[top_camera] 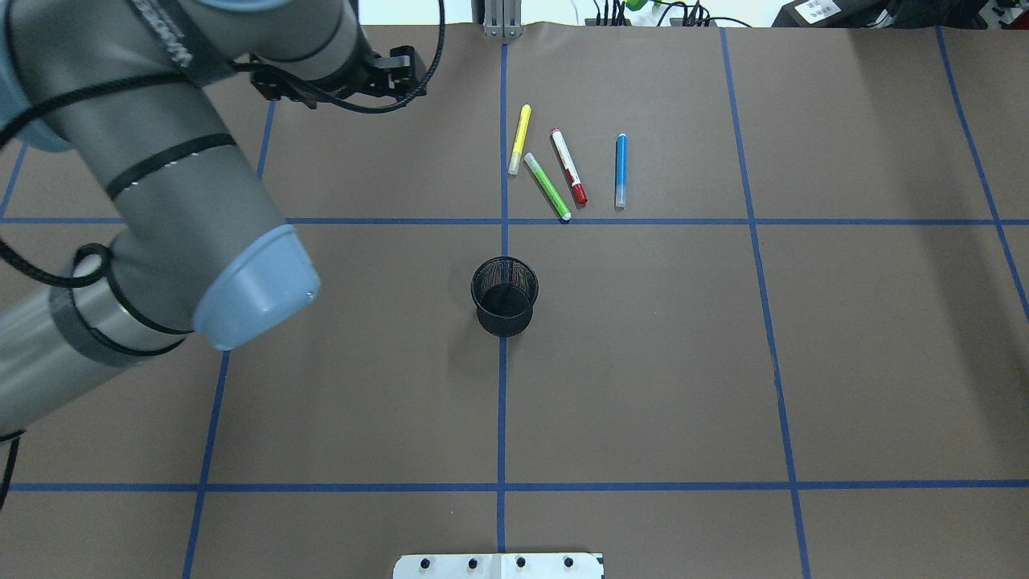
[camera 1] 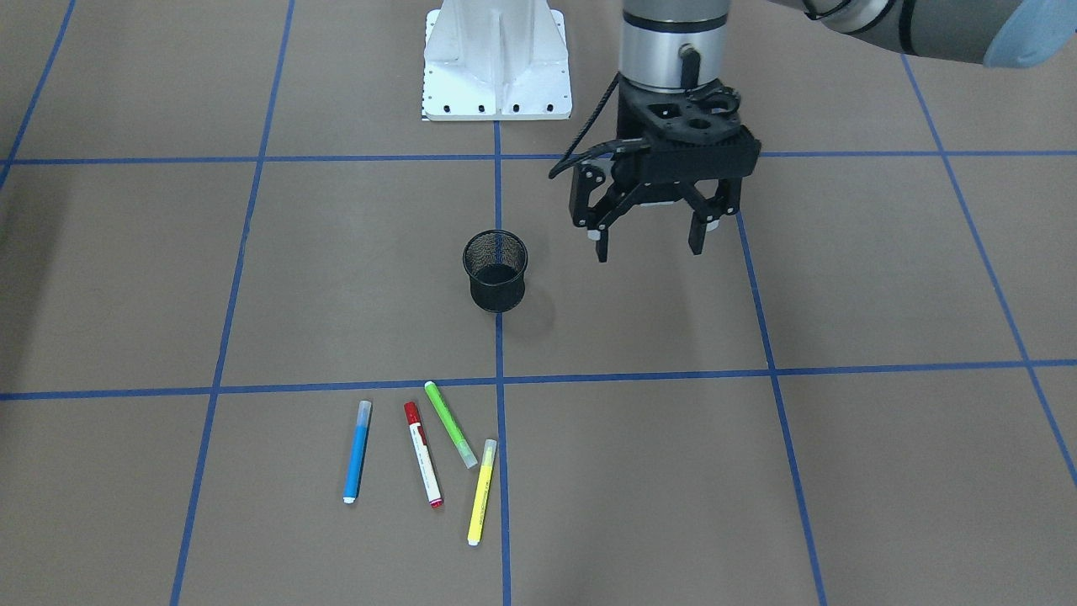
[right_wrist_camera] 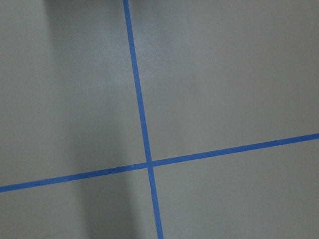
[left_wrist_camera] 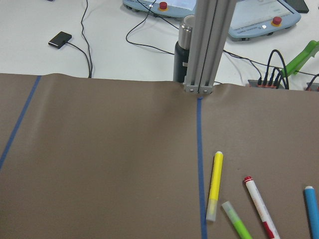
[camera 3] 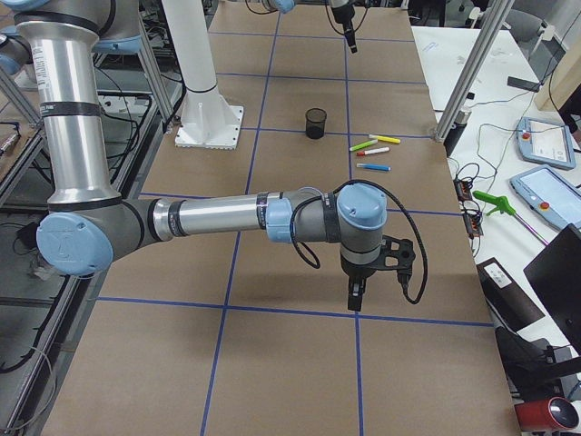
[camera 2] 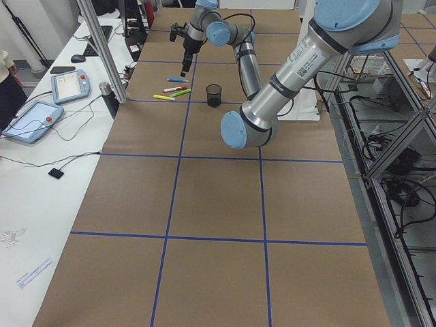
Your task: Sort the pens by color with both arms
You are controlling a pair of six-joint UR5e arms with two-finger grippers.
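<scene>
Four pens lie side by side on the brown table: blue, white-barrelled with a red cap, green and yellow. They also show in the overhead view: yellow, green, red-capped, blue. My left gripper is open and empty, held above the table, off to the side of the pens. My right gripper hangs over bare table far from the pens; I cannot tell whether it is open or shut.
A black mesh cup stands upright on the centre tape line between the pens and the white base pedestal. An aluminium post rises at the table's far edge behind the pens. Blue tape lines grid the table.
</scene>
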